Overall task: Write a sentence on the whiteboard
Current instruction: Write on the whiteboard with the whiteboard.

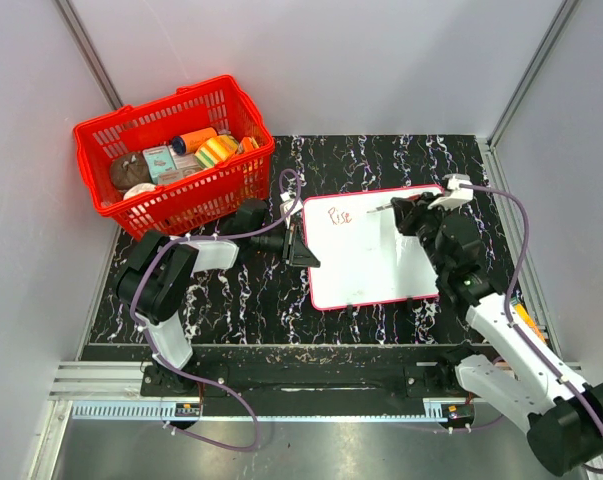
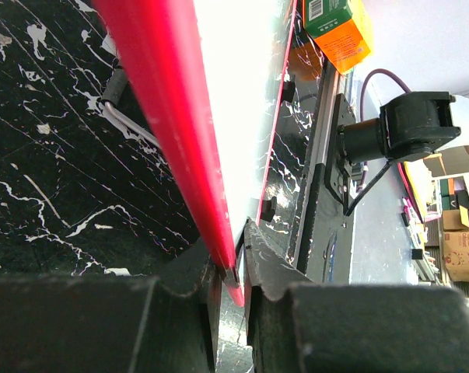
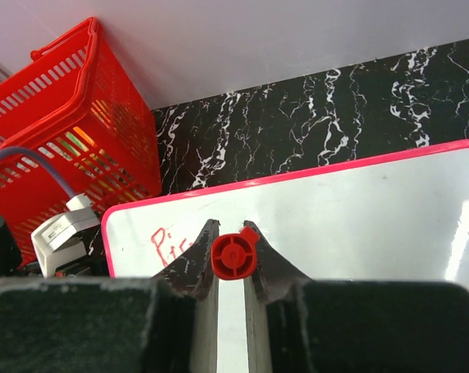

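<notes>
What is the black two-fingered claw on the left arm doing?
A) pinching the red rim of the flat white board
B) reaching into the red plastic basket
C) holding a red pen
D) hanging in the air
A: the left gripper is shut on the thin red edge of the flat white whiteboard.

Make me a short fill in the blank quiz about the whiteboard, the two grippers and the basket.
1. The left gripper is clamped on the whiteboard at its ____.
2. The right gripper is shut on a ____ marker.
3. The basket stands at the far ____ corner of the table.
Missing words: edge; red; left.
</notes>
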Available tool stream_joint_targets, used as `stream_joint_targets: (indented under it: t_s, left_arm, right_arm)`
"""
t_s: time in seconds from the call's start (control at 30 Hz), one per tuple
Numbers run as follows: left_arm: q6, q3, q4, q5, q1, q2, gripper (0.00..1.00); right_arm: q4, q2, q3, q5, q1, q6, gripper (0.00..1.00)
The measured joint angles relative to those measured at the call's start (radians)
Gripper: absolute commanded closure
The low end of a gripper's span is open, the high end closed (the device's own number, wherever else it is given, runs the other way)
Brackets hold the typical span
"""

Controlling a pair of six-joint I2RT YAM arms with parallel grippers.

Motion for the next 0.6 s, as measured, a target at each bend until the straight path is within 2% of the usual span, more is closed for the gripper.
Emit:
stream_joint_targets:
  t_s: [0.27, 0.6]
  left_arm:
    - [0.001, 0.0, 0.0, 0.0, 0.0, 0.0, 1.0]
    - [0.001, 0.0, -0.001, 0.0, 0.0, -0.001, 1.0]
  right_arm:
    - [-0.013, 0.0, 0.0, -0.246, -0.213, 0.111, 1.0]
    - [-0.053, -0.004, 0.0, -0.315, -0.234, 0.108, 1.0]
